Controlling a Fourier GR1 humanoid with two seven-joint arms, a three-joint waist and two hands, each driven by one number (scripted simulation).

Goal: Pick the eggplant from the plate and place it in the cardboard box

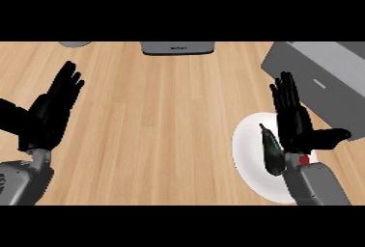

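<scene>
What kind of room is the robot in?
Probably a kitchen: a wooden counter, a white plate with a dark eggplant on it, and a grey box nearby.

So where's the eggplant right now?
In the head view it lies on the white plate at the lower right: the eggplant sits just left of the robot's open right hand.
</scene>
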